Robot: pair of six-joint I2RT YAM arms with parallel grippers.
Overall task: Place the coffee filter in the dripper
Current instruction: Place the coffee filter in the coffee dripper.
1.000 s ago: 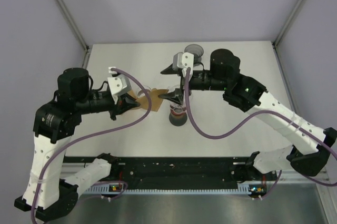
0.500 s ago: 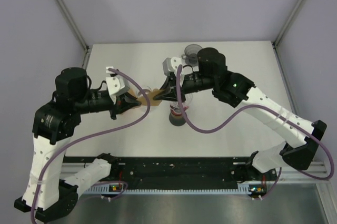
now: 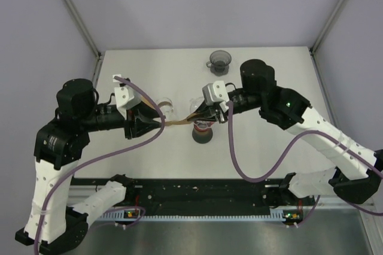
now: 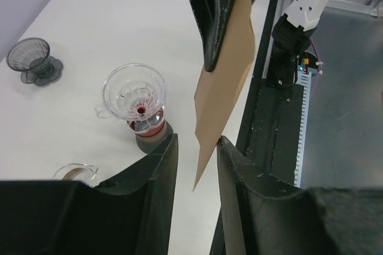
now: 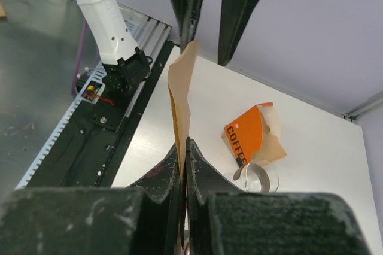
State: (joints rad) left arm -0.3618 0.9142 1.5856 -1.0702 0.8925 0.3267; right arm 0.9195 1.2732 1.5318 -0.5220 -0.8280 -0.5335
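The folded brown paper coffee filter [image 5: 179, 93] hangs in the air just left of the clear glass cone dripper [image 4: 134, 90], which stands on its dark round base on the white table [image 4: 90, 3]. The right gripper [image 5: 184, 147] has its black fingers pressed together on one edge of the filter, pinching it flat, and sits close above the dripper's right side. The left gripper [image 4: 197, 137] faces it from further left of the dripper, its two fingers spread with a clear gap; the filter's free corner reaches in between them, and I cannot see either finger touching the paper. Beyond the dripper, towards the back of the table, stands a smoky grey plastic dripper [image 4: 33, 56]. To the dripper's left, an orange pack marked COFFEE [image 5: 248, 132] lies beside a small clear glass cup [image 5: 258, 177].
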